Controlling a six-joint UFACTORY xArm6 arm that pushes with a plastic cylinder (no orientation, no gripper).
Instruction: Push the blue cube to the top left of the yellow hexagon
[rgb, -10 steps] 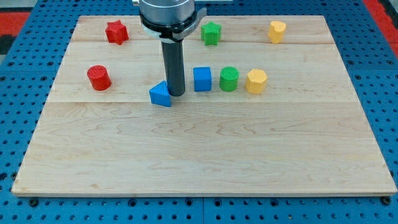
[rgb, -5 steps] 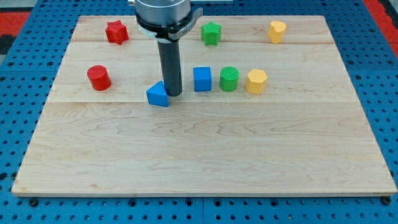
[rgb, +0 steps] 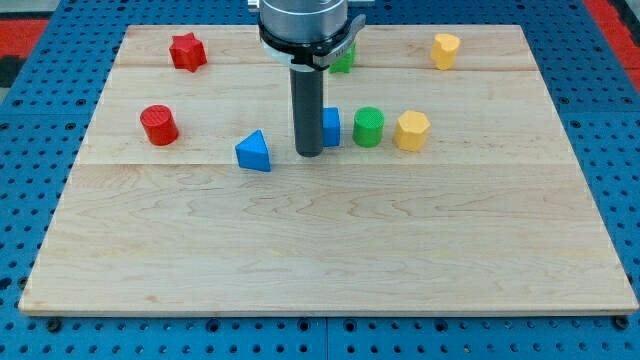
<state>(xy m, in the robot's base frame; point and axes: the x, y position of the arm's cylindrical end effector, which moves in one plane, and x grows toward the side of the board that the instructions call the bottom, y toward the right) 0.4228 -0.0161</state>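
The blue cube (rgb: 331, 126) sits near the board's middle, partly hidden behind my rod. My tip (rgb: 308, 153) rests on the board just left of and slightly below the cube, close to or touching it. The yellow hexagon (rgb: 412, 130) lies right of the cube, with a green cylinder (rgb: 368, 126) between the two. A blue triangular block (rgb: 254, 152) lies apart to the left of my tip.
A red cylinder (rgb: 158, 124) is at the left and a red star (rgb: 186, 51) at the top left. A green star (rgb: 344, 58) at the top is partly hidden by the arm. A yellow block (rgb: 445, 49) sits at the top right.
My tip has moved right, away from the blue triangular block, to the left side of the blue cube. The triangular block shifted slightly left earlier and now rests.
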